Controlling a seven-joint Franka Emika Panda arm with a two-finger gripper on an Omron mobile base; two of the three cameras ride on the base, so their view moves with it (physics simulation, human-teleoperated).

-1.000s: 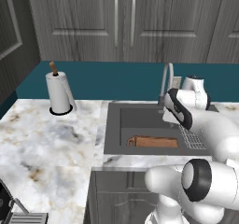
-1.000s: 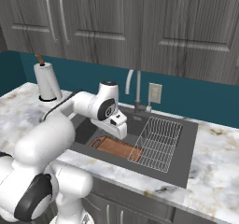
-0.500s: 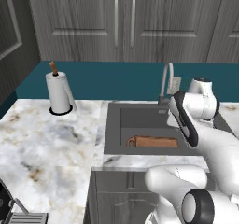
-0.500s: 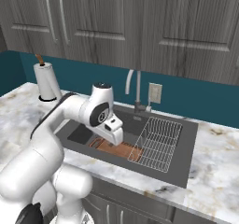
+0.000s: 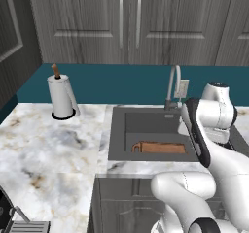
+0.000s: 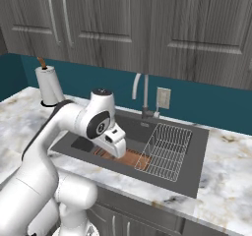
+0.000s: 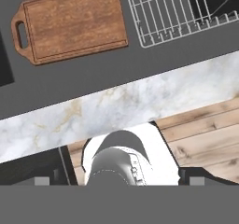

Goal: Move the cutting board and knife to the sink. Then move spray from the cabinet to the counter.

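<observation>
The cutting board (image 7: 72,24) lies flat on the bottom of the dark sink (image 7: 93,73), with its handle cut-out towards the left of the hand view. It also shows as a reddish slab (image 5: 160,148) in the basin, and partly behind my hand (image 6: 132,160). My gripper (image 6: 119,153) hangs over the counter's front edge, short of the board and apart from it. Its dark fingertips (image 7: 37,180) stand wide apart, open, with nothing between them. The knife and the spray are out of view. A strip of the marble counter (image 7: 154,99) runs along the sink's front.
A wire rack (image 6: 166,144) fills the right half of the basin beside the board. The faucet (image 6: 141,90) rises behind the sink. A paper towel roll (image 5: 61,96) stands on the counter to the left. Closed grey cupboard doors (image 5: 129,23) hang above.
My arm has swung round and the hand has drawn slightly back towards the sink's front. The board has stayed where it lay, and the jaws have stayed open.
</observation>
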